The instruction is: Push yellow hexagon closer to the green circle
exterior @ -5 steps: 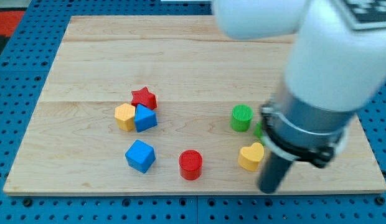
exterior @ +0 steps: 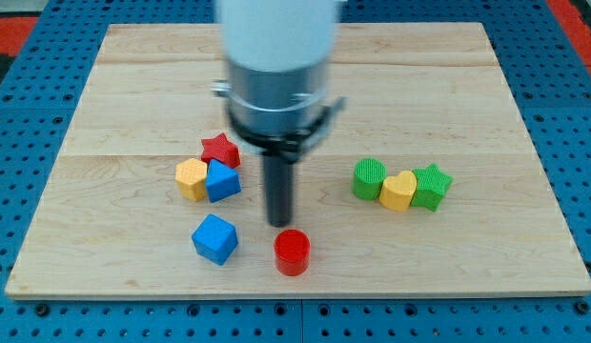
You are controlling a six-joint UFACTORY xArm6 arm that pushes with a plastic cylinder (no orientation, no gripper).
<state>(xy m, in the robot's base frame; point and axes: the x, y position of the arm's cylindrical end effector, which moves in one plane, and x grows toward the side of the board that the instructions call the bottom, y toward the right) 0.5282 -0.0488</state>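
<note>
The yellow hexagon (exterior: 191,178) sits left of the board's centre, touching a blue block (exterior: 222,180) on its right, with a red star (exterior: 220,150) just above them. The green circle (exterior: 369,178) stands at the view's right, touching a yellow heart (exterior: 398,191), which touches a green star (exterior: 432,185). My tip (exterior: 279,222) is near the board's middle, right of the blue block and just above a red cylinder (exterior: 292,252). It touches no block.
A blue cube (exterior: 214,238) lies at the lower left, beside the red cylinder. The wooden board (exterior: 133,86) lies on a blue perforated table, with its bottom edge close below the red cylinder.
My arm has swung from the view's lower right to the middle. The yellow heart has shifted up between the green circle and the green star, which now shows in full.
</note>
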